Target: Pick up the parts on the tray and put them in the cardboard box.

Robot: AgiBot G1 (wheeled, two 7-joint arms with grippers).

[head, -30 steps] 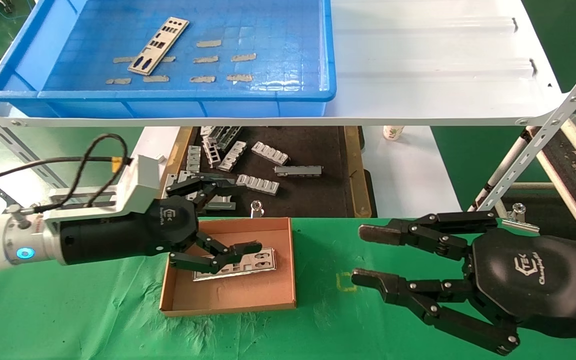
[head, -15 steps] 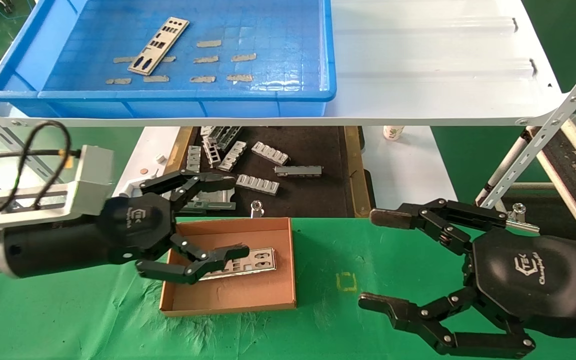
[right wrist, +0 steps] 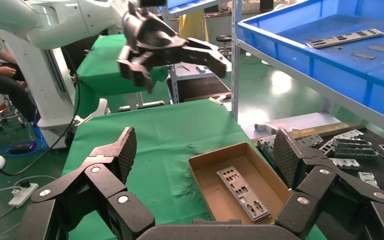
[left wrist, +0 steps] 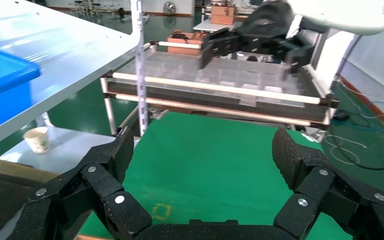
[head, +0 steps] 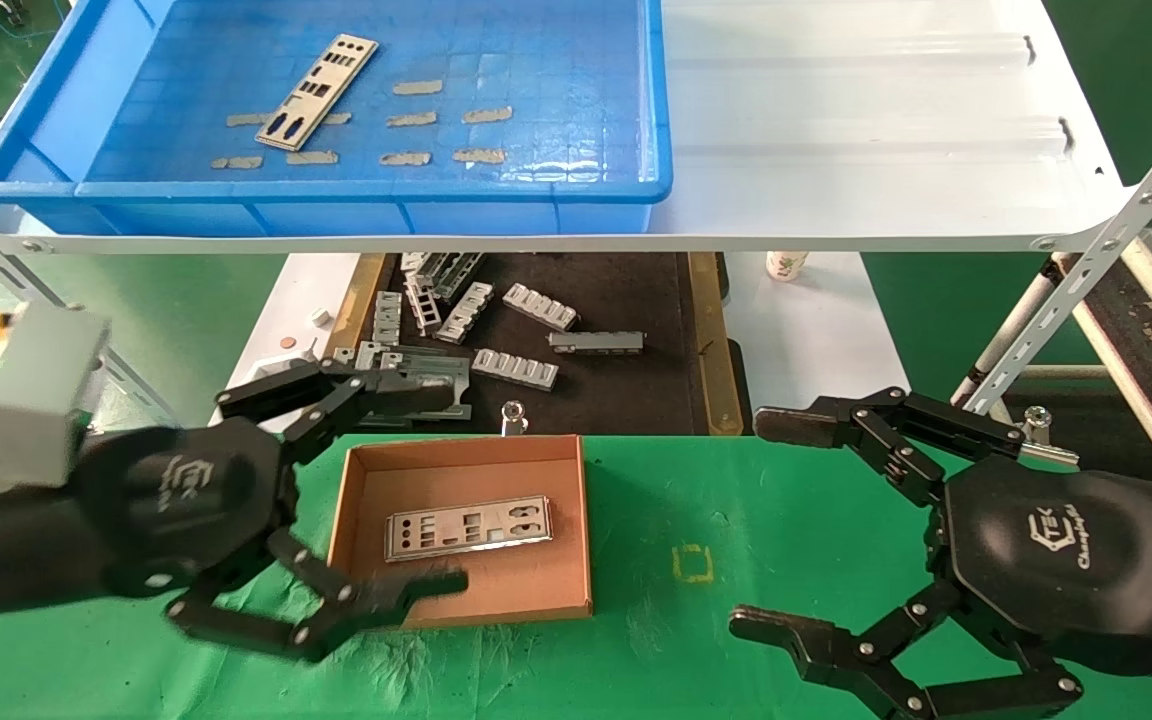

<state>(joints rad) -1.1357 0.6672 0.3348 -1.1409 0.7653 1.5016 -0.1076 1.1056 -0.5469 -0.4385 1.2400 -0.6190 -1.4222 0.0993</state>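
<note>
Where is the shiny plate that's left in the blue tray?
In the head view, the plate lies at the tray's far left, among grey tape scraps.

Left end effector [head: 416, 480] perhaps overlaps the cardboard box [head: 556, 600] corner.

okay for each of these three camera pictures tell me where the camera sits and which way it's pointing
Head view: on the head, looking down at the cardboard box and blue tray; left hand and right hand show.
Left wrist view: on the left wrist, facing across the green cloth; own open fingers show.
Right wrist view: on the right wrist, facing the box; own fingers show.
Shared: head and right wrist both show the plate in the box.
</note>
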